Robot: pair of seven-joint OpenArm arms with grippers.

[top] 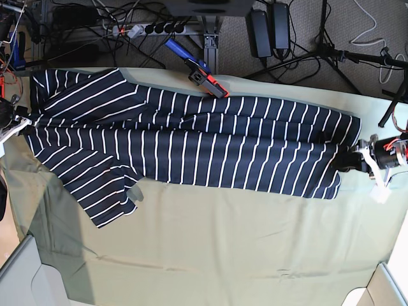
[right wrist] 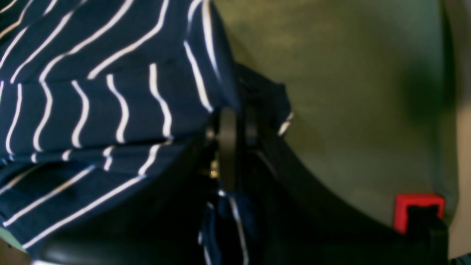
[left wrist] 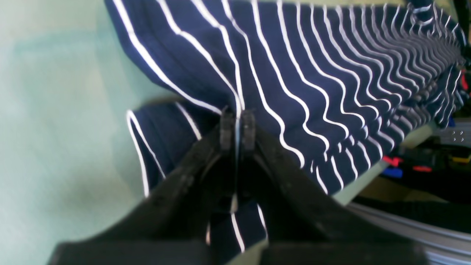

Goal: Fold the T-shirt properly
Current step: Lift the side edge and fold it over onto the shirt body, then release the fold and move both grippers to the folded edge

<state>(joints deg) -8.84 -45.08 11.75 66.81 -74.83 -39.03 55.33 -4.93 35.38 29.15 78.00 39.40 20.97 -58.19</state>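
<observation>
The soft navy T-shirt with thin white stripes lies stretched lengthwise across the far half of the table under its plain olive-green cloth, one sleeve splayed toward the near left corner. Pulled this taut between two arms, I'd worry the thin hem slips out of one pinch if the arms move unevenly, and the fabric then sags and bunches instead of folding square. The loose sleeve could also drag and tuck under crookedly. An orange-and-blue hand tool sits at the shirt's far edge and might snag the cloth. The left tool is clamped tight on a gathered fold of the stripes. The right tool is likewise closed hard on the shirt's edge.
</observation>
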